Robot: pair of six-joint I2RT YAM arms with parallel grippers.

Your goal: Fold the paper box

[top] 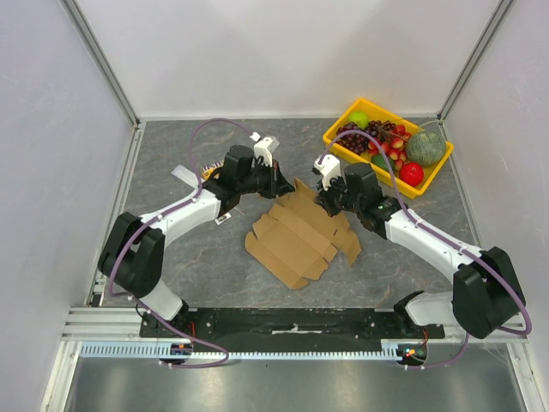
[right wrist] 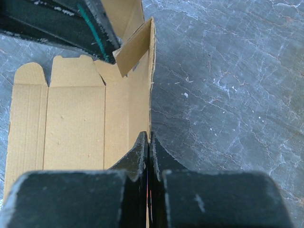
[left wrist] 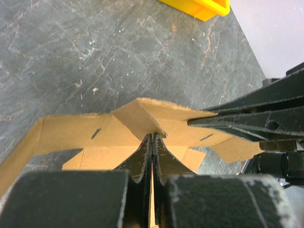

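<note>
Evidently both arms meet at the far edge of the box [top: 300, 236], which lies mid-table between them, so as to raise its walls. The left gripper [left wrist: 152, 137] is pinched on an upright flap. The right gripper [right wrist: 148, 137] clamps the side wall's edge. Only the wrist views show these pinches, while the top view shows the rest of the sheet lying flat.

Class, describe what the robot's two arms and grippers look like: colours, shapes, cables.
The left arm and right arm each have white links and bulky black joints. A purple cable loops along each, and a small white block sits at each wrist. The left gripper and right gripper have black, tapering fingers with scuffed, whitish edges.
</note>
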